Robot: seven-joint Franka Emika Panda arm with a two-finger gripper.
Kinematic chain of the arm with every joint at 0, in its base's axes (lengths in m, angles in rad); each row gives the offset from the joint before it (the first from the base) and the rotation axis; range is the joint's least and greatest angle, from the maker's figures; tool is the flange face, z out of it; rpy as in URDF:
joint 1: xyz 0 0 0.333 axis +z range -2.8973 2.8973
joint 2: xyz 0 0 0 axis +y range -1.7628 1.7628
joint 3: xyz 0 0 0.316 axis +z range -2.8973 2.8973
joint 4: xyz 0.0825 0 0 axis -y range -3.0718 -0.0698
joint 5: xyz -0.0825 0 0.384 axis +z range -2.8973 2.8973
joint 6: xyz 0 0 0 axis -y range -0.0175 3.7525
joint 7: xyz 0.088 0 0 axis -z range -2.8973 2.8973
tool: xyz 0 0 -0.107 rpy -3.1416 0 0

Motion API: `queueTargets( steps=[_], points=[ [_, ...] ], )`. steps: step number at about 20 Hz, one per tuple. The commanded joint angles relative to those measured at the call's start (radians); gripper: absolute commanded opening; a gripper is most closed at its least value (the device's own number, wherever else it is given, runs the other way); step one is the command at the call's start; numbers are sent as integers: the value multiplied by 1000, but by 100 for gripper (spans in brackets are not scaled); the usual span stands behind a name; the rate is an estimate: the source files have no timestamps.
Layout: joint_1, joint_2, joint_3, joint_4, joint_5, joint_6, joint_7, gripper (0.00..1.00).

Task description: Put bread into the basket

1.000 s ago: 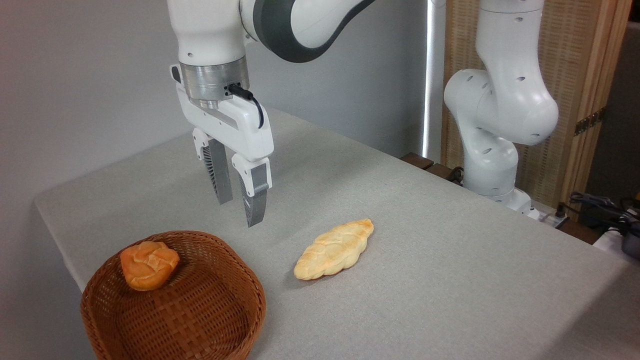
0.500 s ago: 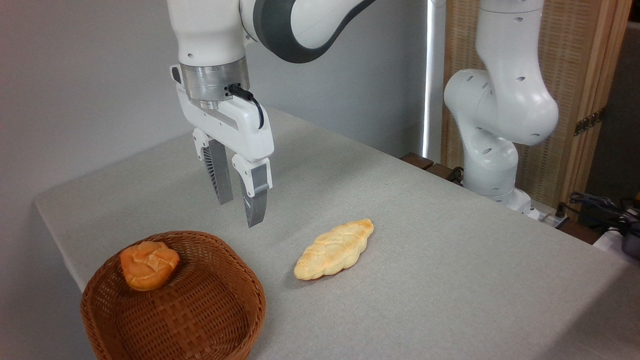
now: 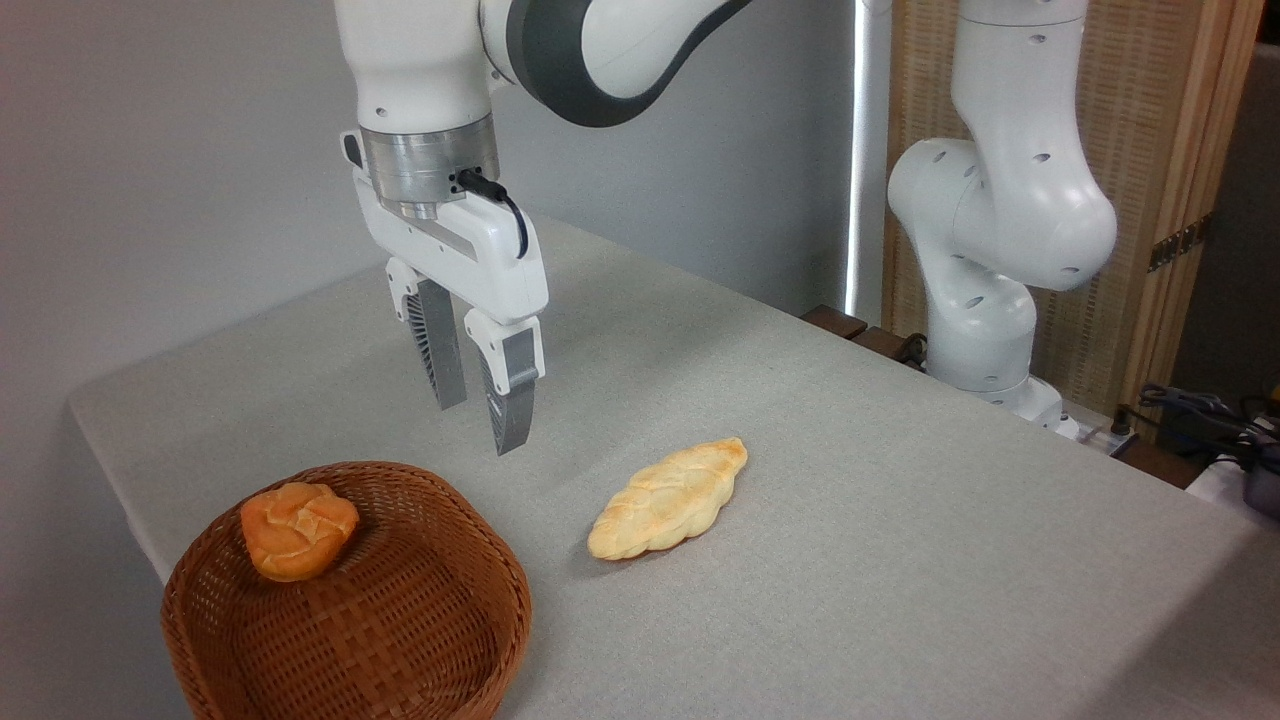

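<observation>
Hanging above the grey cloth-covered table (image 3: 900, 560), my two-finger gripper (image 3: 478, 425) points straight down from a vertical wrist, its jaws fully open and holding nothing. Below it and to its right, the long pale-yellow braided loaf (image 3: 668, 498) lies flat on the cloth, well apart from the fingertips, so I judge it the piece to fetch. Below and left sits the round reddish-brown wicker basket (image 3: 480, 560), a small orange-brown bun (image 3: 298, 530) resting against its far wall.
</observation>
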Motion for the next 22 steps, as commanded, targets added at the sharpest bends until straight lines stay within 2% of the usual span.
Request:
queueTargets(
  steps=[1,15,19,22],
  points=[
    [-7,-1,9,6,2,-19,-13,100],
    [-7,-6,11,3,2,-21,-4,100],
    [-7,-9,11,-14,3,-59,-4,100],
    [-5,-25,37,-59,13,-61,1,100]
  ],
)
